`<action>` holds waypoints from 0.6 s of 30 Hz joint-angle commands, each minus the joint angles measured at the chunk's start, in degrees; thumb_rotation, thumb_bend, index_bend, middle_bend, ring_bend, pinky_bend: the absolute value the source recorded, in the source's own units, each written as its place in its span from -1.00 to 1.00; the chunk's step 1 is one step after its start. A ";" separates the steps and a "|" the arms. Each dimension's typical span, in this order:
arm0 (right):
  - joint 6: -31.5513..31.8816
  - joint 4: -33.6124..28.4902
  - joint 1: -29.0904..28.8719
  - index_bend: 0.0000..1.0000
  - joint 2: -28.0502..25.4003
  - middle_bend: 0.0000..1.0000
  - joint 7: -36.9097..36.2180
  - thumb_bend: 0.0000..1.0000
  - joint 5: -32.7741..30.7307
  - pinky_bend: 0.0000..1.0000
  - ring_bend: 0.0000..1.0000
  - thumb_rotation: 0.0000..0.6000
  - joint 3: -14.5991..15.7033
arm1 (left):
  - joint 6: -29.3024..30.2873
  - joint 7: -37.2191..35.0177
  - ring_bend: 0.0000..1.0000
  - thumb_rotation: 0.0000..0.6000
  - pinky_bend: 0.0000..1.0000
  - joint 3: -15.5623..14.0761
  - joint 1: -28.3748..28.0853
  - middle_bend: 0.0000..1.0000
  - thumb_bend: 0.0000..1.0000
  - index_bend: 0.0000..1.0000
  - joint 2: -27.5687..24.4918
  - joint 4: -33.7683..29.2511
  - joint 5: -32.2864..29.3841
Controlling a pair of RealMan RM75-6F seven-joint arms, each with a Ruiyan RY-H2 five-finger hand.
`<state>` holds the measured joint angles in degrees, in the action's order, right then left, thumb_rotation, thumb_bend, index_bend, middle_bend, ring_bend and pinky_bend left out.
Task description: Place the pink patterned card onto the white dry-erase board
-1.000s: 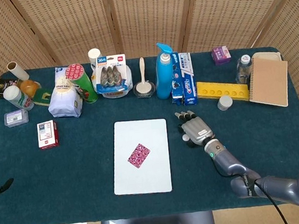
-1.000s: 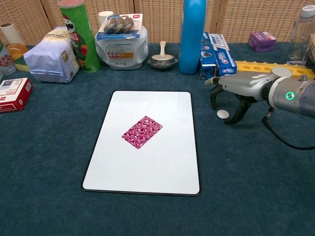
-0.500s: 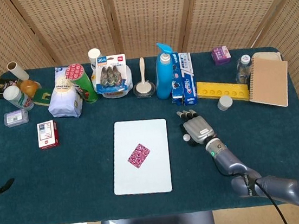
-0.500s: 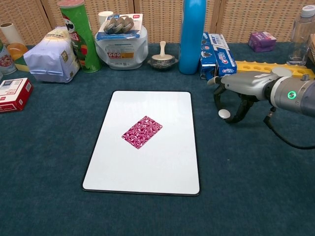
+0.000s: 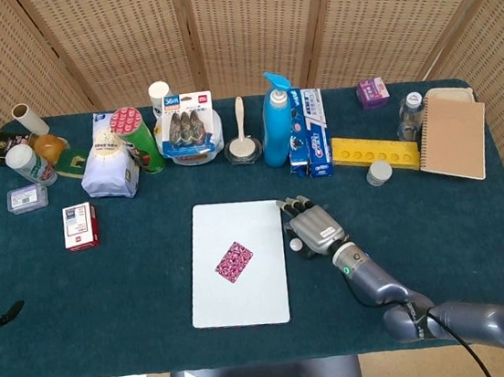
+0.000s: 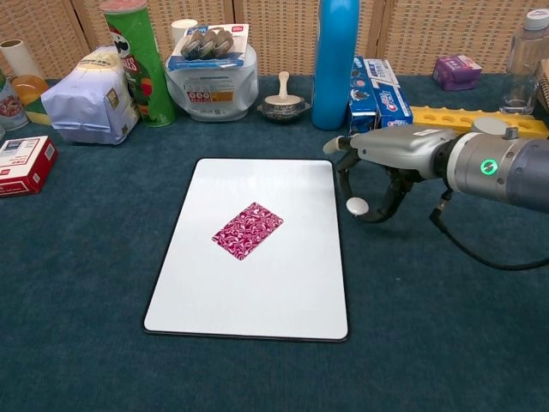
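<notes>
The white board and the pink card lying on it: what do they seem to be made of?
The white board looks like a smooth, glossy coated panel with a thin dark edge; it shows a faint sheen and rounded corners. The core could be plastic or metal, which the pictures cannot settle. The pink card looks like thin printed paper or card stock: it lies flat, with a swirled pink pattern and crisp straight edges.

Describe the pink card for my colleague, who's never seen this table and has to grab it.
Find the white board lying flat in the middle of the dark teal table, in front of the row of bottles and boxes. The card lies tilted near the board's centre. It is the only thing on the board, small, with a swirly pink pattern.
</notes>
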<state>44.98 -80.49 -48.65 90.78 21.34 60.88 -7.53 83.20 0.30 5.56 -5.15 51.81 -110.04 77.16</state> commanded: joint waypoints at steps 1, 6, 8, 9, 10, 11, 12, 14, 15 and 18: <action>0.73 -2.77 -1.45 -0.01 0.65 -0.92 2.86 -0.30 -1.42 -0.99 -1.00 1.00 -0.94 | -0.04 -0.22 -1.00 1.00 -0.81 -0.05 0.02 -1.00 -0.77 -1.00 -0.09 0.03 0.12; 2.74 -5.56 -3.81 -0.01 3.28 -0.92 9.01 -0.29 -6.17 -0.98 -1.00 1.00 -2.25 | 0.13 -1.46 -1.00 1.00 -0.81 -0.32 0.28 -1.00 -0.77 -1.00 -0.50 0.09 0.95; 3.53 -6.39 -4.71 -0.01 4.37 -0.92 11.17 -0.29 -8.62 -0.98 -1.00 1.00 -2.76 | 0.39 -1.95 -1.00 1.00 -0.81 -0.48 0.44 -1.00 -0.77 -1.00 -0.64 0.29 1.54; 4.03 -6.92 -5.30 -0.01 5.08 -0.92 12.42 -0.29 -10.19 -0.97 -1.00 1.00 -3.07 | 0.47 -2.29 -1.00 1.00 -0.81 -0.55 0.51 -1.00 -0.77 -1.00 -0.72 0.41 1.83; 4.39 -7.29 -5.80 -0.01 5.74 -0.92 13.29 -0.29 -11.37 -0.97 -1.00 1.00 -3.33 | 0.49 -2.66 -1.00 1.00 -0.81 -0.60 0.56 -1.00 -0.77 -1.00 -0.81 0.50 2.00; 4.82 -7.47 -6.30 -0.01 6.46 -0.92 14.21 -0.29 -12.57 -0.97 -1.00 1.00 -3.54 | 0.47 -3.04 -1.00 1.00 -0.81 -0.63 0.59 -1.00 -0.77 -1.00 -0.91 0.62 2.10; 5.29 -7.53 -6.73 -0.01 7.06 -0.92 15.11 -0.29 -13.66 -0.97 -1.00 1.00 -3.67 | 0.40 -3.35 -1.00 1.00 -0.81 -0.64 0.59 -1.00 -0.77 -1.00 -1.01 0.74 2.16; 6.11 -7.49 -7.63 -0.01 8.36 -0.92 16.76 -0.29 -15.64 -0.97 -1.00 1.00 -3.88 | 0.22 -4.09 -1.00 1.00 -0.81 -0.68 0.59 -1.00 -0.77 -1.00 -1.24 0.93 2.25; 6.37 -7.40 -7.96 -0.01 8.81 -0.92 17.32 -0.29 -16.27 -0.96 -1.00 1.00 -3.95 | 0.14 -4.35 -1.00 1.00 -0.81 -0.71 0.59 -1.00 -0.77 -1.00 -1.33 0.99 2.27; 7.43 -6.81 -9.29 -0.01 10.59 -0.92 19.40 -0.28 -18.40 -0.96 -1.00 1.00 -4.32 | 0.01 -5.43 -1.00 1.00 -0.81 -0.84 0.65 -1.00 -0.77 -1.00 -1.72 1.19 2.64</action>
<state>51.72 -87.54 -57.18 100.52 39.85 43.34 -11.51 83.27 -4.85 4.78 -4.53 50.25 -108.96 79.63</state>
